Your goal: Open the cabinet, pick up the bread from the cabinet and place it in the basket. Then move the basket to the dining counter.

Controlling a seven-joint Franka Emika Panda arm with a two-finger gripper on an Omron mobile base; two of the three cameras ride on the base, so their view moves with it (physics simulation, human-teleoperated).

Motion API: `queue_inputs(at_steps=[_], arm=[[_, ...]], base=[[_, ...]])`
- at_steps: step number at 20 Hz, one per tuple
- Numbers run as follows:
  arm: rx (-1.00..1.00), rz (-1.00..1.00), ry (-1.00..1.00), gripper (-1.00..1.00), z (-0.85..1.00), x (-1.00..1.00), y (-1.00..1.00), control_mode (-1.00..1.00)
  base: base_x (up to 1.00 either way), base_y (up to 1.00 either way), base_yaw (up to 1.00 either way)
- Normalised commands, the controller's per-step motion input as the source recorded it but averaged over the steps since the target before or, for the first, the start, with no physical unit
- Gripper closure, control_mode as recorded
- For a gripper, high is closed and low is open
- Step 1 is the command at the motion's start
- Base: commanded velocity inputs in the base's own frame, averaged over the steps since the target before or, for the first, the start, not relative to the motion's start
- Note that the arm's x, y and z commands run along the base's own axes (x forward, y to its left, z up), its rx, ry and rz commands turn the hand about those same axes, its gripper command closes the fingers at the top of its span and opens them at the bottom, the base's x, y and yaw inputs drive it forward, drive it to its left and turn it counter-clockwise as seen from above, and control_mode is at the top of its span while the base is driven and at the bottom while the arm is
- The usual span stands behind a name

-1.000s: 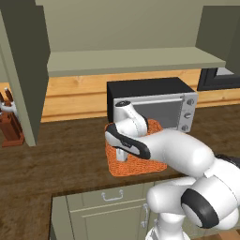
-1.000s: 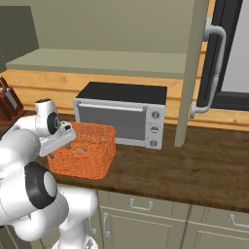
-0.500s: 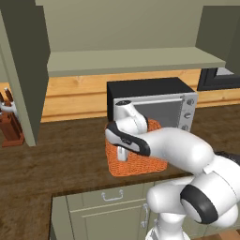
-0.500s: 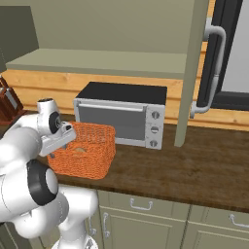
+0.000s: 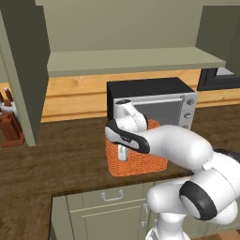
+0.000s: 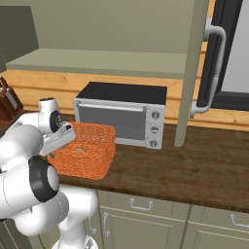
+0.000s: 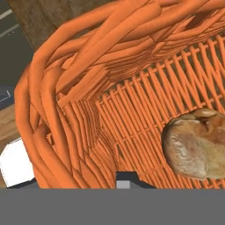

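Note:
The orange wicker basket [image 5: 143,161] [image 6: 85,158] stands on the dark wood worktop in front of the oven. The brown bread [image 7: 195,147] [image 6: 80,150] lies inside it. My gripper [image 5: 123,153] [image 6: 52,147] reaches down over the basket's left wall. One dark fingertip [image 7: 124,181] is inside the basket, and the thick woven rim [image 7: 44,92] sits between the jaws, so they are shut on that wall. The cabinet stands open, its doors [image 5: 26,70] [image 6: 192,73] swung out and its shelf [image 5: 131,61] bare. The dining counter is out of view.
A black and silver toaster oven [image 5: 154,101] [image 6: 121,114] stands right behind the basket. A knife block [image 5: 9,126] [image 6: 7,102] is at the far left. The worktop [image 5: 56,159] [image 6: 189,165] runs wide on both sides, above handled drawers [image 5: 112,197].
The jaws have drawn together onto the basket's left wall. The arm and the basket have hardly shifted.

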Motion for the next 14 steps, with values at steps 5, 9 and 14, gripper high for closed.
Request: queue_inputs(at_steps=[5,9,14], arm=[[-0.01,-0.01,-0.13,1.00,0.43,-0.52,-0.13,-1.00],[-0.08,0.00,-0.22,1.00,0.75,-0.44,-0.02,-1.00],[-0.09,0.00,-0.22,1.00,0.70,-0.37,0.00,-1.00]], base=[[0.00,0.00,0.00],[0.00,0.00,0.00],[0.00,0.00,0.00]])
